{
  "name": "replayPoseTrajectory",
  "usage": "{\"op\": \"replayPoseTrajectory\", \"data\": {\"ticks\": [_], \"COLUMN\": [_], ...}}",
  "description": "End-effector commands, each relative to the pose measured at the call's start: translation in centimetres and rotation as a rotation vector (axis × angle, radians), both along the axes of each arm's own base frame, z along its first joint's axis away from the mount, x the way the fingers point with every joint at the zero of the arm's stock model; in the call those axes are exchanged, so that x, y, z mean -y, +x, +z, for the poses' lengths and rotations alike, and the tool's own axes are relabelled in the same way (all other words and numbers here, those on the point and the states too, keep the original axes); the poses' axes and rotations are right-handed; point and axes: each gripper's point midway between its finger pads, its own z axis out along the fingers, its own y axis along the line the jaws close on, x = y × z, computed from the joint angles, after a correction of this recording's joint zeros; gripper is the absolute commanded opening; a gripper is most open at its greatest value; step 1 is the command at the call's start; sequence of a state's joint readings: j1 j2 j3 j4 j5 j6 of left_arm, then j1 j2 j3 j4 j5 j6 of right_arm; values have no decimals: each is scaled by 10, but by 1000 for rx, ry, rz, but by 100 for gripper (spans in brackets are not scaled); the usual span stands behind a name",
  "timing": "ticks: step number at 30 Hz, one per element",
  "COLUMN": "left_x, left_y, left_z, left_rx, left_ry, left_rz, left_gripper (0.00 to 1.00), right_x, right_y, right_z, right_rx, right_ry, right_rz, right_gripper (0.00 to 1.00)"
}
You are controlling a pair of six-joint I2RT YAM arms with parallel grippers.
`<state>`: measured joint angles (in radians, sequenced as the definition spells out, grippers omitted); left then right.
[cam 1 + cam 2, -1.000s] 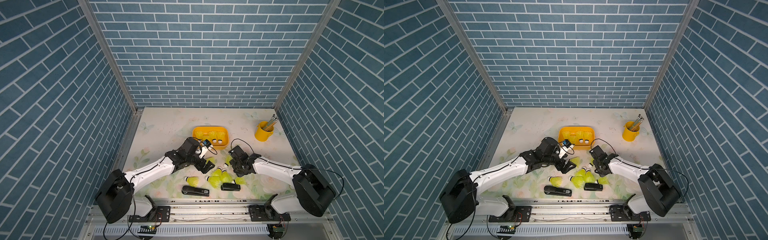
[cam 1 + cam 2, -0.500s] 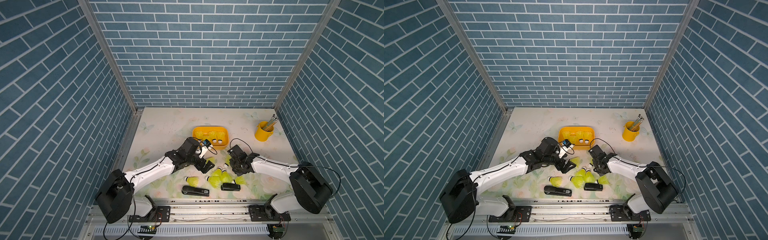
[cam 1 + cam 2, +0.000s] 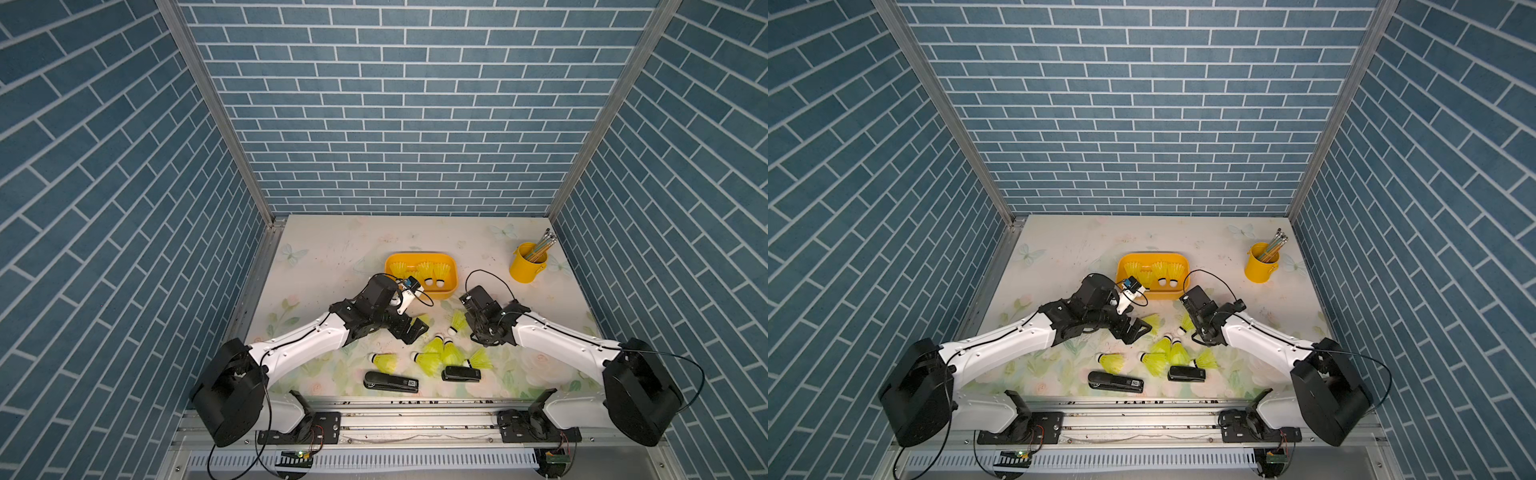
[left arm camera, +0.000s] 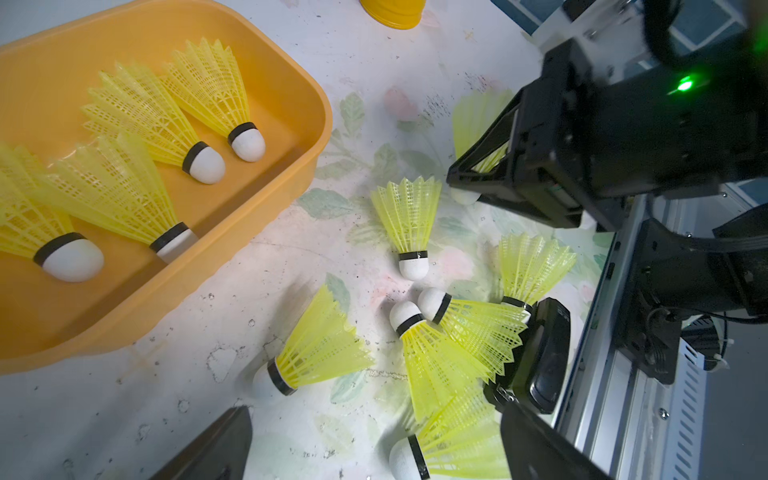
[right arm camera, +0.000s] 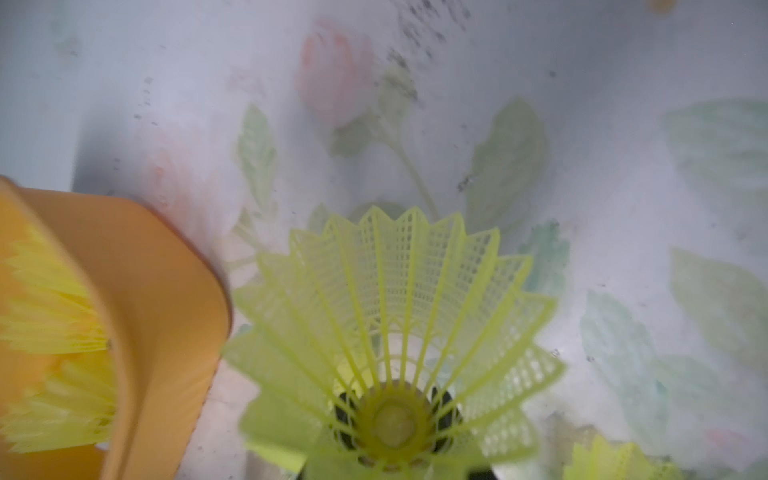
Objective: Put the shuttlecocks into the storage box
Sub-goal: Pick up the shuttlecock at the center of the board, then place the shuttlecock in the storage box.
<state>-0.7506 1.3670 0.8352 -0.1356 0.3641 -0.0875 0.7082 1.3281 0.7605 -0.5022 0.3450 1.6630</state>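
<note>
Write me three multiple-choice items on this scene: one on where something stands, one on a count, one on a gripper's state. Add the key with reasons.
1. Where does the pencil cup stand?
A. To the right of the storage box, apart from it
B. Inside it
C. At the near edge, by the rail

2. How many black staplers are in view?
A. One
B. Two
C. Four

3. The right gripper is:
A. Open and empty
B. Shut on a pencil
C. Shut on a shuttlecock

Key:
1 A: both top views show bare tabletop between the cup and the box.
2 B: a longer one and a shorter one lie near the front in both top views.
3 C: the right wrist view shows the yellow-green skirt fanning out from the grip, and the left wrist view shows the fingers closed beside its white tip.
</note>
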Motion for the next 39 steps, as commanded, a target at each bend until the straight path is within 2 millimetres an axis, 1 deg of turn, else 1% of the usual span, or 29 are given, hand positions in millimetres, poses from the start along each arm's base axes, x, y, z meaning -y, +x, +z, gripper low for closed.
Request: {"op": "replayPoseTrajectory", "data": {"ticks": [1,4,5,7,8,9,11,12,14,15,17,21,24,27,32,35,39], "left_x": [-9,-22,-25,-24,-26,-27,-32,-34,-34,-36,-36,-39,-42,-45,-48,-48,-45], "left_y": [15,39,46,55,61,66,80,85,94,97,105,115,119,122,126,127,129], "left_z": [14,22,25,33,34,36,37,37,42,42,45,40,33,26,15,7,2], "left_rx": [16,10,9,5,0,-5,-19,-28,-38,-44,-53,-73,-89,-103,-110,-116,-119], "left_ry": [-51,-55,-52,-55,-50,-43,-18,-14,-23,-24,-29,-25,-18,-9,14,27,26], "left_rz": [65,185,223,266,302,329,409,436,479,504,545,612,649,671,685,686,680], "left_gripper": [99,99,99,100,100,99,99,99,99,100,99,99,99,99,100,99,100], "right_x": [19,18,14,-1,-12,-19,-40,-48,-69,-77,-92,-109,-118,-123,-123,-122,-123], "right_y": [13,30,38,53,61,65,76,79,85,86,89,92,97,102,109,113,117], "right_z": [35,68,78,97,108,111,120,122,118,114,100,75,63,55,41,36,29], "right_rx": [99,194,233,301,341,347,363,358,344,326,277,203,174,147,114,92,74], "right_ry": [-157,-232,-261,-305,-318,-332,-368,-376,-367,-352,-302,-195,-155,-160,-173,-188,-194], "right_rz": [58,126,184,303,374,422,563,612,744,785,868,960,1009,1042,1059,1056,1053], "right_gripper": [12,11,11,9,9,9,9,10,10,10,10,7,7,8,9,9,9]}}
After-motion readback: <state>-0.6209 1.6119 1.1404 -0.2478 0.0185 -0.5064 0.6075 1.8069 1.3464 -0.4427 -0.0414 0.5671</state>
